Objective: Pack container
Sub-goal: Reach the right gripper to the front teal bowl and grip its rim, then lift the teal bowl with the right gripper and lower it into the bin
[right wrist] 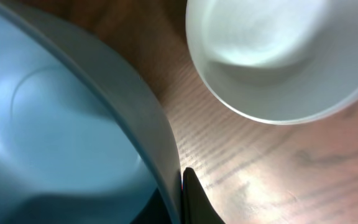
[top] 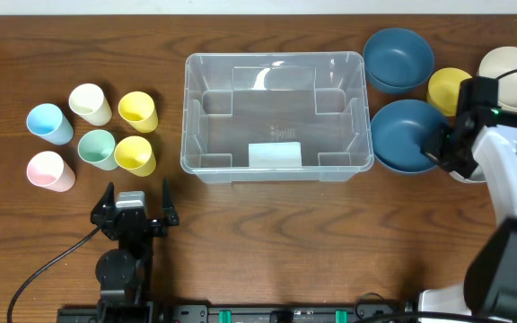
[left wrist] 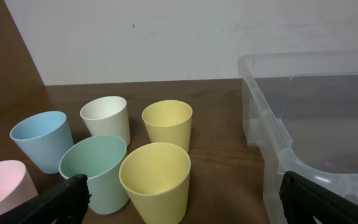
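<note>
**Right gripper clamped on a blue bowl's rim; container sits empty mid-bench**

The container (top: 276,117), clear and rectangular, stands upright in the middle of the bench (top: 267,242), open side up, with nothing inside it but its own moulded ribs and a pale label on the near wall.

To its right lie four bowls close together: a far blue bowl (top: 399,58), a nearer blue bowl (top: 402,135), a yellow bowl (top: 447,88) and a cream bowl (top: 512,74). The right gripper (top: 440,151) is at the right edge of the nearer blue bowl, jaws pressed together on its rim. In the right wrist view, one dark finger (right wrist: 194,202) lies against the outside of the rim and a dark shape shows just inside it. A white bowl (right wrist: 272,56) sits just beside, apart from the blue one.

Left of the container stand six small cups, all upright: blue cup (top: 48,123), cream cup (top: 90,103), two yellow cups (top: 137,111) (top: 135,154), green cup (top: 97,148) and pink cup (top: 48,170).

The left gripper (top: 135,205) hangs near the front edge of the bench, below the cups, its jaws wide apart and holding nothing.
</note>
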